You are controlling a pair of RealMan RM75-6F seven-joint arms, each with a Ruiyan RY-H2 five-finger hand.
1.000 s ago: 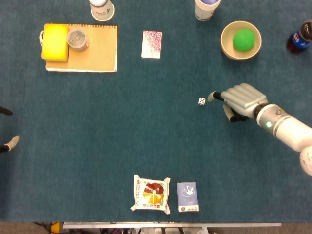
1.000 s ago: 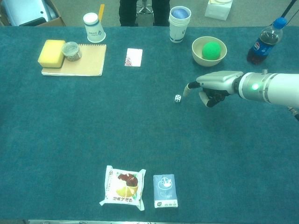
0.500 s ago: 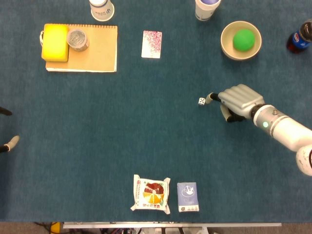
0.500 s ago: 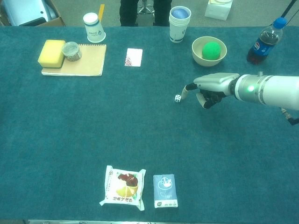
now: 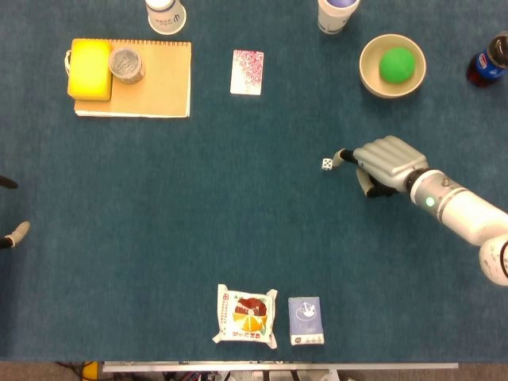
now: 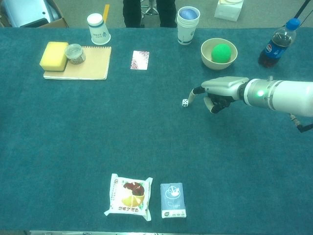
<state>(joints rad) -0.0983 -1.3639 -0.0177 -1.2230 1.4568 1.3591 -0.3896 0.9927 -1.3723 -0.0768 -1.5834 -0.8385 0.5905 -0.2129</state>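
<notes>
Dice [image 5: 328,164] is what we find nearest our right hand [image 5: 384,165]: a small white die lying on the blue surface [image 5: 238,206], just beside the tip of one outstretched finger. We cannot tell whether the fingertip touches it. Our right hand holds nothing; one finger reaches toward the die while the others are curled under the palm. In the chest view the same hand [image 6: 220,91] hangs low over the surface with the die [image 6: 185,103] just left of its fingertip. Behind the hand sits a bowl [image 5: 373,77] with a green ball [image 5: 396,64] in it. Of our left hand [image 5: 14,232] only fingertips show at the head view's left edge, well apart from the die; we cannot tell its state.
</notes>
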